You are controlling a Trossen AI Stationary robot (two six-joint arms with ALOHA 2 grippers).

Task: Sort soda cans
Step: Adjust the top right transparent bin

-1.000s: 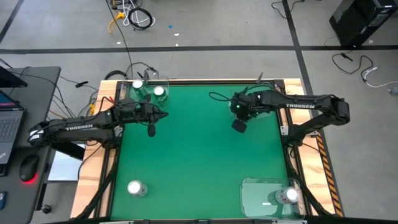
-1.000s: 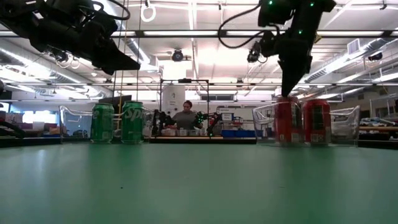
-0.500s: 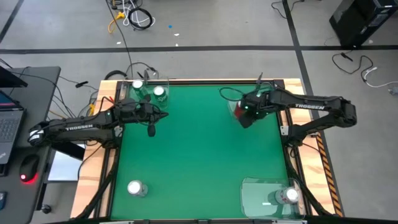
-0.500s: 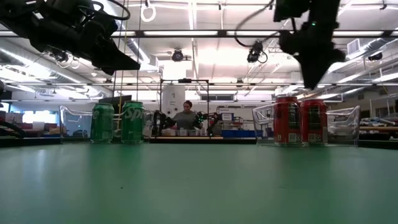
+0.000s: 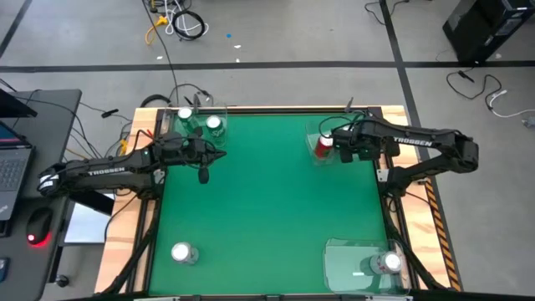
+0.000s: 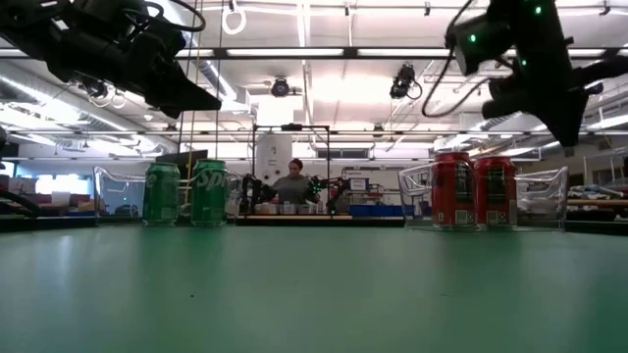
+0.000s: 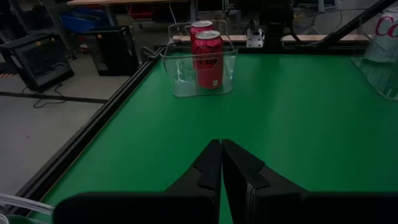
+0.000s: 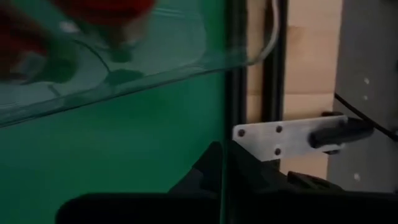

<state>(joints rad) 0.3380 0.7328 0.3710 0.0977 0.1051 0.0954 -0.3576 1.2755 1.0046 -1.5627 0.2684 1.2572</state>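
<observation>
Two red cans (image 7: 209,51) stand upright in a clear tray (image 5: 314,155) at the table's far right; the high view shows one red can (image 5: 324,142). Two green cans (image 5: 214,125) stand in a clear tray at the far left. One silver can (image 5: 181,252) stands bare on the table near the left corner. Another silver can (image 5: 389,262) stands in a clear tray at the near right. My right gripper (image 5: 344,156) hangs shut above the table, just right of the red cans. My left gripper (image 5: 203,175) hovers shut near the green cans.
The table has a raised wooden rim (image 5: 393,117) with a metal bracket (image 8: 280,134) at the right edge. Green mat (image 5: 267,209) lies bare between the trays. A laptop and mouse sit left of the table. A person sits far behind the table in the low view.
My right gripper has risen and moved from over the red cans toward the table's right edge, uncovering one red can in the high view. The red cans stay upright in their tray.
</observation>
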